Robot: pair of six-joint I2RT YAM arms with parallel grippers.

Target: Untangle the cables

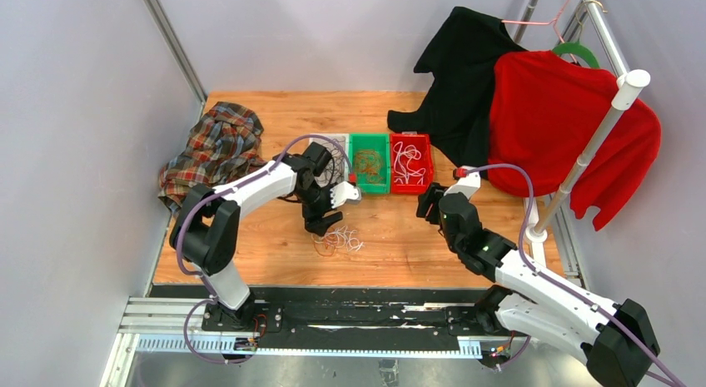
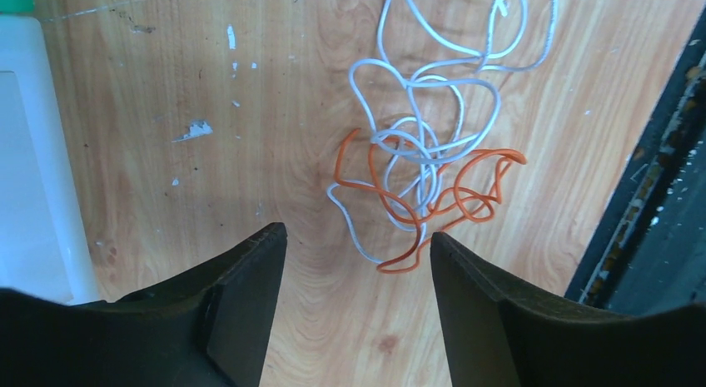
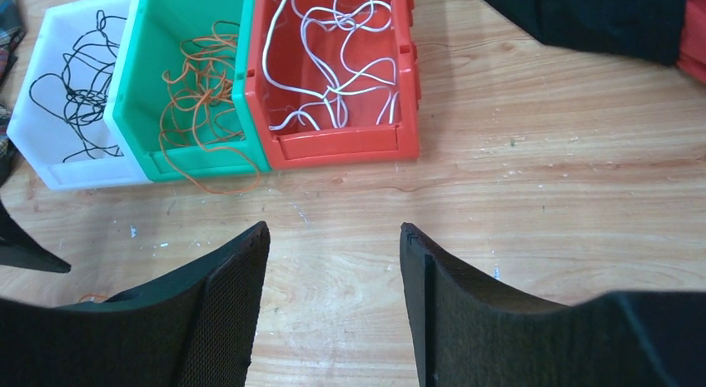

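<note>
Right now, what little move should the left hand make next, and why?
Probably lower the left hand onto the orange wire, which lies knotted with a white wire on the table just ahead of it; the hand is open and empty.

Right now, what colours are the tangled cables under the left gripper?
The cables are white and orange; the left wrist view shows them best.
</note>
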